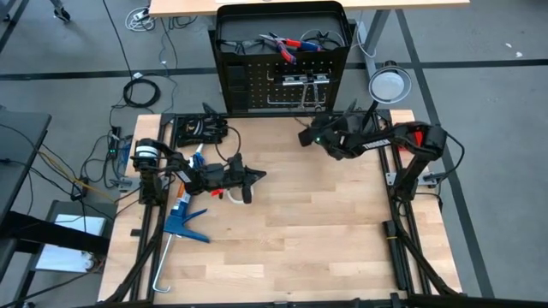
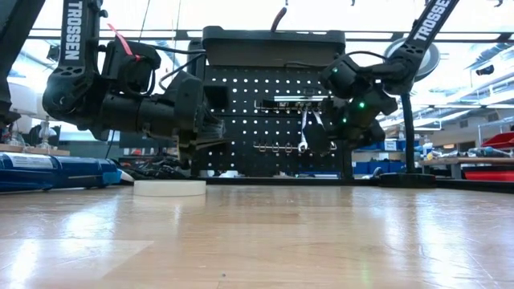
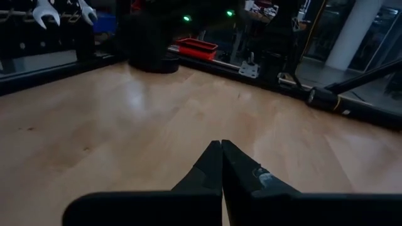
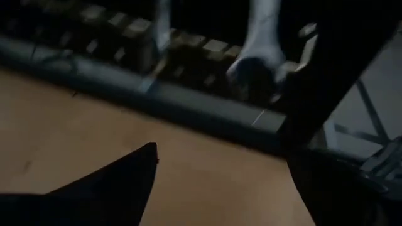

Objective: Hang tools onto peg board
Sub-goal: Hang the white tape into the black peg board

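Black perforated metal forms the peg board (image 1: pixel 274 81), which stands upright at the far edge of your table (image 1: pixel 291 231). Silver wrenches (image 2: pixel 305 132) hang from its hooks, and red-handled pliers (image 1: pixel 287 44) lie in the frame's top tray. Your right gripper (image 1: pixel 306 137) sits just in front of the board near the hanging wrenches, its fingers (image 4: pixel 107 179) spread wide and holding nothing. Your left gripper (image 1: pixel 255 177) hovers over the left half of the table, its fingers (image 3: pixel 217 166) pressed together with nothing between them. Beside it lies a white tape roll (image 2: pixel 169 187) flat on the wood. You will find the blue caulking gun (image 1: pixel 181 221) near the table's left edge.
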